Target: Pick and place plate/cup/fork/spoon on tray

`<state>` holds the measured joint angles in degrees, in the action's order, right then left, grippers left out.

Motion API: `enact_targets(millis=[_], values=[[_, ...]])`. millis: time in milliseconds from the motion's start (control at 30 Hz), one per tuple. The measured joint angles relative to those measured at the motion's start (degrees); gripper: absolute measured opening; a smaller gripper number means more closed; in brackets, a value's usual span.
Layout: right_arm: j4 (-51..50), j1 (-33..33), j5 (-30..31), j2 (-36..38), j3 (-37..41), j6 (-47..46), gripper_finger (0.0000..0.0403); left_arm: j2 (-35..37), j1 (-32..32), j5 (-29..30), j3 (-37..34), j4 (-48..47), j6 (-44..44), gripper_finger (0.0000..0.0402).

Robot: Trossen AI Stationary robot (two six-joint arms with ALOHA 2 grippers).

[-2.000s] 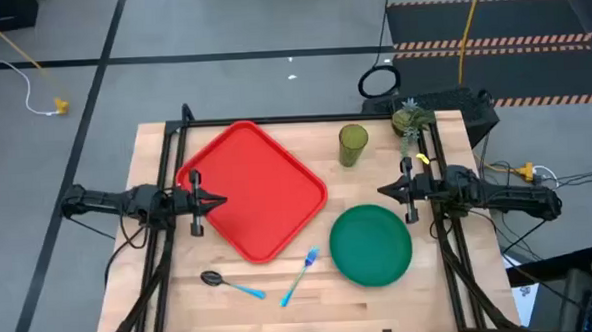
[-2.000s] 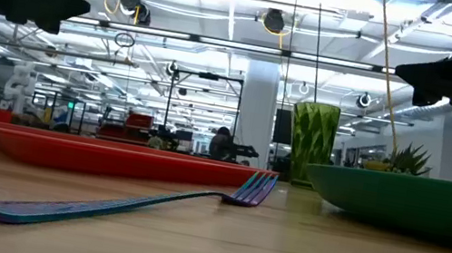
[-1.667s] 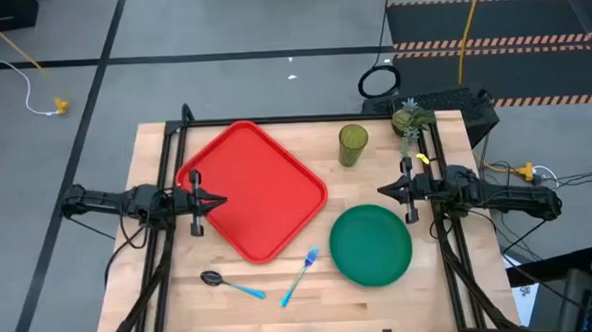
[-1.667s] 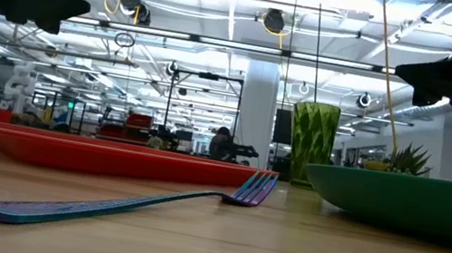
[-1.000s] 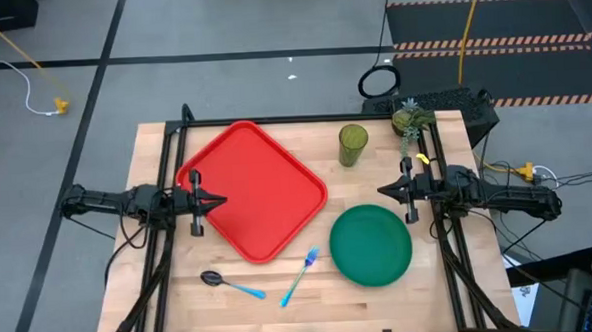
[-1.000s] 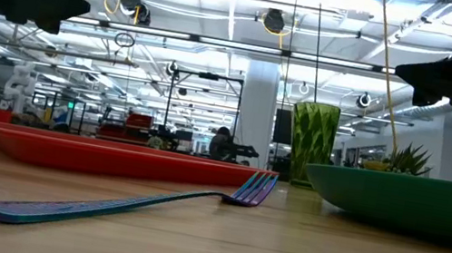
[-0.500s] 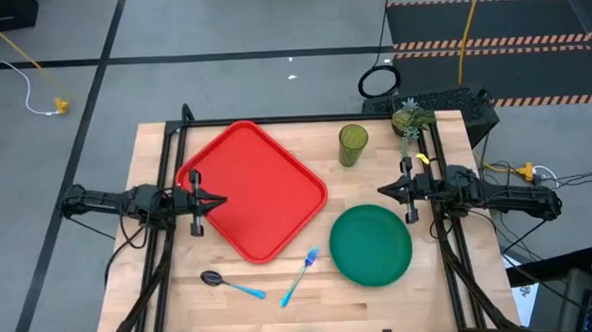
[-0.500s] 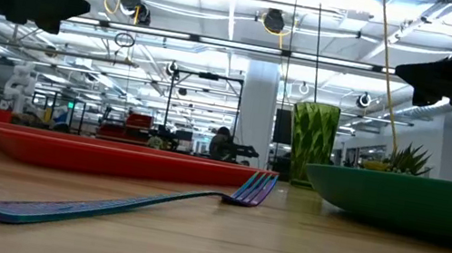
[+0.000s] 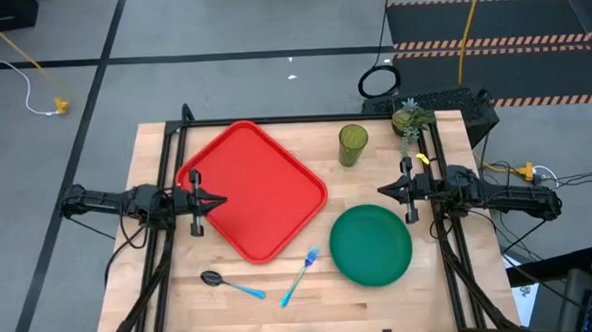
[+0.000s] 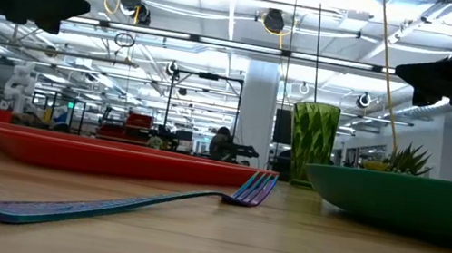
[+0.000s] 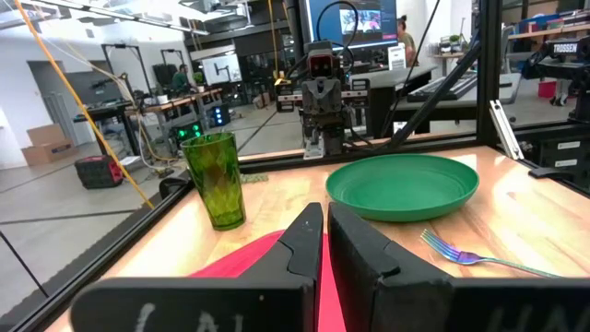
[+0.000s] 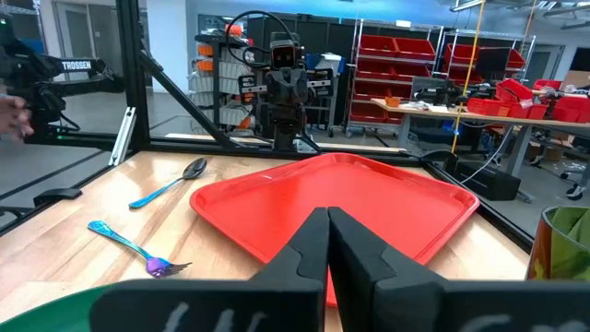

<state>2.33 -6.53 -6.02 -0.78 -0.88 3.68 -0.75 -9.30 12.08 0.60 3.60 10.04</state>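
Nothing is lying on the tray (image 9: 257, 188) yet. The plate (image 9: 370, 244) is lying on the table right of the tray, just near of the right gripper (image 9: 384, 191), which is hovering with closed, empty fingers. The left gripper (image 9: 220, 200) is waiting closed over the tray's left side, well apart. So I judge the right arm is nearer to the plate.

A small potted plant (image 9: 406, 117) stands at the table's (image 9: 382, 302) far-right corner.
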Motion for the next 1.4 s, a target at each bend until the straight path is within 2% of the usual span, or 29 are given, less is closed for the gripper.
enact_targets(millis=[733,1100,1200,1400], values=[[0.01,-0.01,0.00,-0.01,0.00,0.00,0.0000,0.00,0.00,0.00,0.02,0.27,-0.97,0.0026],[0.00,0.00,0.00,0.00,0.00,0.00,0.0000,0.00,0.17,0.00,0.07,10.96,-1.11,0.0026],[0.00,-0.01,0.00,-0.02,0.01,0.01,0.0000,-0.35,0.17,0.02,2.41,11.39,-0.92,0.0026],[0.00,0.00,0.00,0.00,0.00,0.02,0.0000,-4.44,0.17,0.01,11.76,11.31,2.65,0.0026]])
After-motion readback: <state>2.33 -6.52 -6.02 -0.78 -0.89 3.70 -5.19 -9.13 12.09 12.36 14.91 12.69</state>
